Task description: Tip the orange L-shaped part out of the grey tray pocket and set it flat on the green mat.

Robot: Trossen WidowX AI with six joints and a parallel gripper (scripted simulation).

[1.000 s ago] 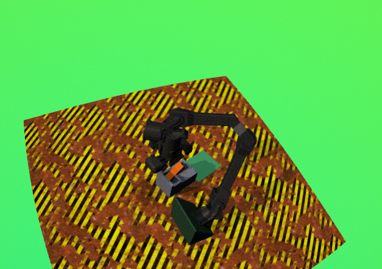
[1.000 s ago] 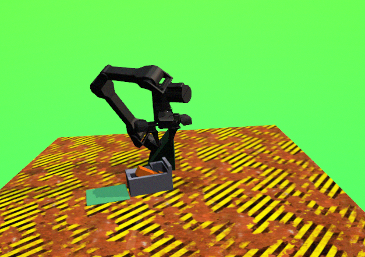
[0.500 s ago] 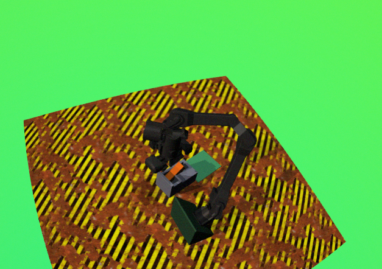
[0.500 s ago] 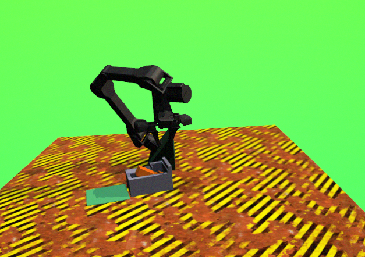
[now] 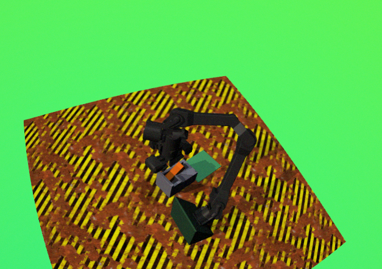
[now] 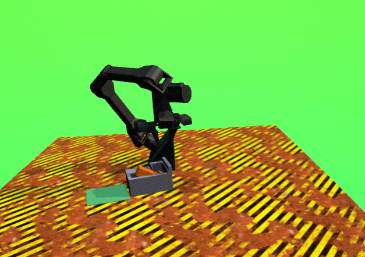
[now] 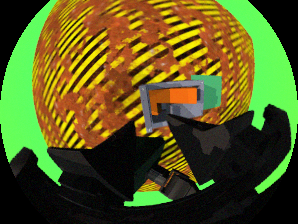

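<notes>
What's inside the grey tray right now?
The orange L-shaped part lies in the grey tray, tilted, one end raised above the rim. The gripper hangs above, open and empty. The tray walls hide the part's low end and the pocket floor.

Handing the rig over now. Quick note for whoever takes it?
Gripper: partly open, holding nothing, hanging above the grey tray.
Orange part: in the tray pocket but tilted, one end raised above the rim.
Green mat: beside the tray, nothing set on it.
Done: the tip-up press.
Left: pinch the raised end, lift out, lay flat on the mat top side up, release.
</notes>
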